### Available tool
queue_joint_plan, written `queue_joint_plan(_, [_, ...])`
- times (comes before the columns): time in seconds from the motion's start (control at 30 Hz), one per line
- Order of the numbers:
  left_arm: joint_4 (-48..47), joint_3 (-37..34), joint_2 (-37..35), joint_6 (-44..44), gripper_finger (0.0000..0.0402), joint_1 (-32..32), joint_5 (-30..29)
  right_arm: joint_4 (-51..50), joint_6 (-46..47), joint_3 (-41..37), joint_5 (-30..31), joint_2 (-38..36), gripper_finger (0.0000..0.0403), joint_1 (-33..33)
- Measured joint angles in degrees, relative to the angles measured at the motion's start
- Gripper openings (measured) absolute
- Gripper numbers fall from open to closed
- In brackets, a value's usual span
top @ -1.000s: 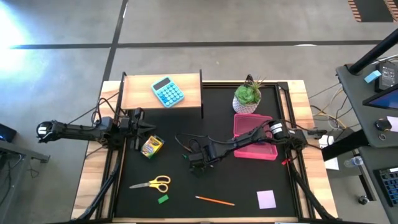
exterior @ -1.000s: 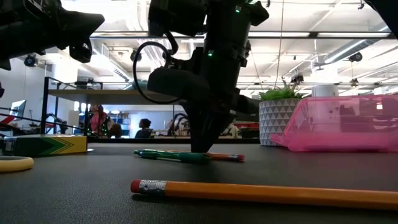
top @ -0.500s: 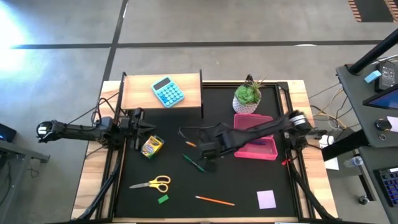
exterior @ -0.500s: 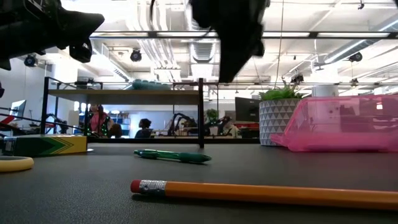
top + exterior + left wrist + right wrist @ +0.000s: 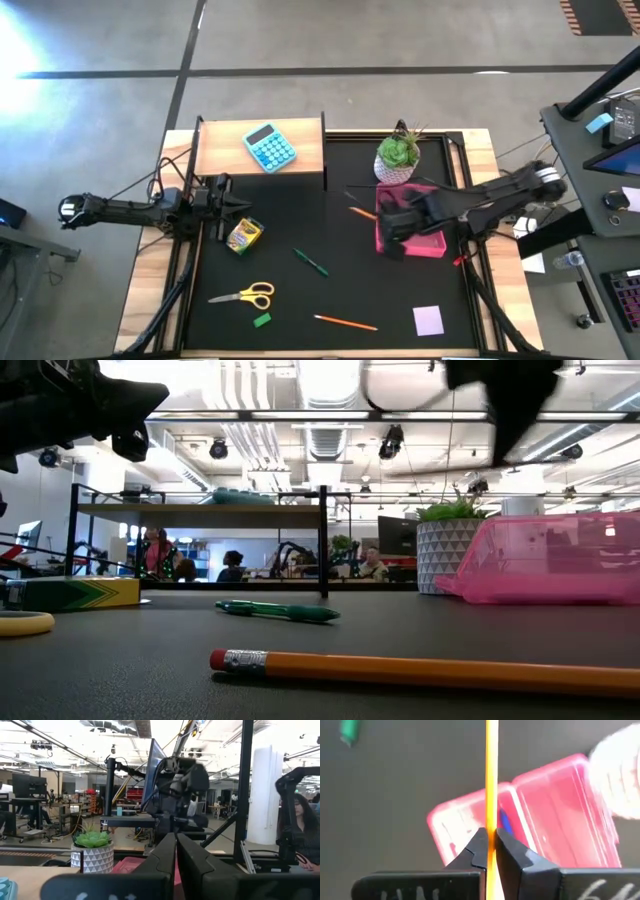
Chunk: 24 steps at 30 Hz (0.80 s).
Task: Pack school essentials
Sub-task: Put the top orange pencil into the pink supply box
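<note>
An orange pencil [image 5: 491, 775] is clamped in the right tool [image 5: 491, 842] above the open pink case [image 5: 410, 232]; the left tool [image 5: 175, 851], closed together, is parked at the bench's left.

A robotics lab; open ceiling ducts [image 5: 240, 435], monitors on desks [image 5: 27, 785], seated people [image 5: 232, 565] behind.

pink case [image 5: 425, 243] partly hidden under the right arm; orange pencil [image 5: 491, 775] cut off at frame edge
</note>
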Motion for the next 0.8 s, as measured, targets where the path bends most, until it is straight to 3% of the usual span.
queue_joint_plan(0.33, [0.0,0.0,0.0,0.0,0.0000,0.0,0.0,2.1,4.7,-18.8,-2.1,-12.6,0.0013,0.8])
queue_joint_plan(0.8, [0.0,0.0,0.0,0.0,0.0000,0.0,0.0,9.5,3.8,-29.5,-5.0,-13.9,0.0013,0.8])
